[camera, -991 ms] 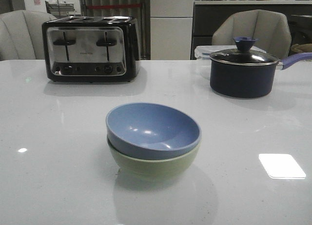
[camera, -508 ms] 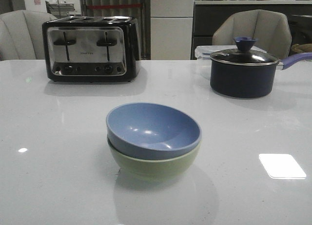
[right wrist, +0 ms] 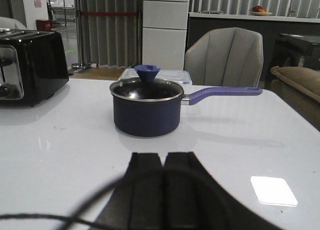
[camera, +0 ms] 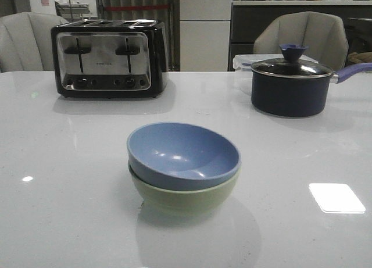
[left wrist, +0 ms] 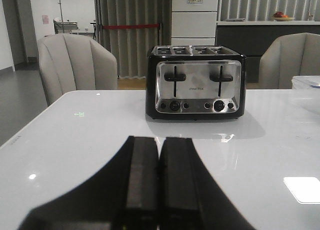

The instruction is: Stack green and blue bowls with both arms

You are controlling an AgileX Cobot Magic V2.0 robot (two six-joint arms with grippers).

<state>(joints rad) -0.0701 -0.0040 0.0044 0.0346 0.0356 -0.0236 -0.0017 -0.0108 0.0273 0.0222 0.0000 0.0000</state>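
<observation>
The dusty blue bowl [camera: 183,154] sits nested inside the pale green bowl [camera: 186,198] in the middle of the white table in the front view. The blue bowl tilts slightly. Neither arm shows in the front view. My left gripper [left wrist: 159,140] is shut and empty, low over the table, facing the toaster. My right gripper [right wrist: 163,155] is shut and empty, low over the table, facing the navy pot; a thin black cable [right wrist: 75,210] crosses in front of it. Neither bowl shows in the wrist views.
A black and chrome toaster [camera: 107,59] stands at the back left. A dark navy pot [camera: 289,85] with a lid and a purple handle stands at the back right, a clear plastic container [camera: 241,61] behind it. Grey chairs stand beyond the table's far edge.
</observation>
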